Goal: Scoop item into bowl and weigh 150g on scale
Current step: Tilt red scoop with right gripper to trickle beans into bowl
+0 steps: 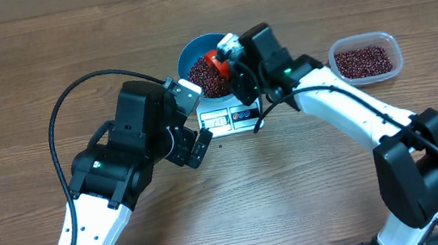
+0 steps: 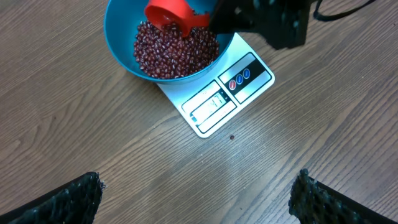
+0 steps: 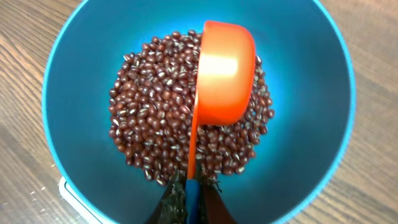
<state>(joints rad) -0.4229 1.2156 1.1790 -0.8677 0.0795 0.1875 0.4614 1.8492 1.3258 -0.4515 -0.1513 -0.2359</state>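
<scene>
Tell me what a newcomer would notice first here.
A bright orange-red plastic scoop, gripped by the right tool, is tipped over a heap of small dark red-brown beans in the round bright-blue bowl. The bowl sits on the flat white kitchen scale, mid-table.

scale [image 2: 214, 102]: platform mostly hidden under bowl [image 2: 118, 37]; display reading too small to tell
bowl: rim cut off by top edge, left wrist view
red scoop [image 3: 225, 71]: handle end hidden between right gripper [image 3: 193, 202] jaws
</scene>
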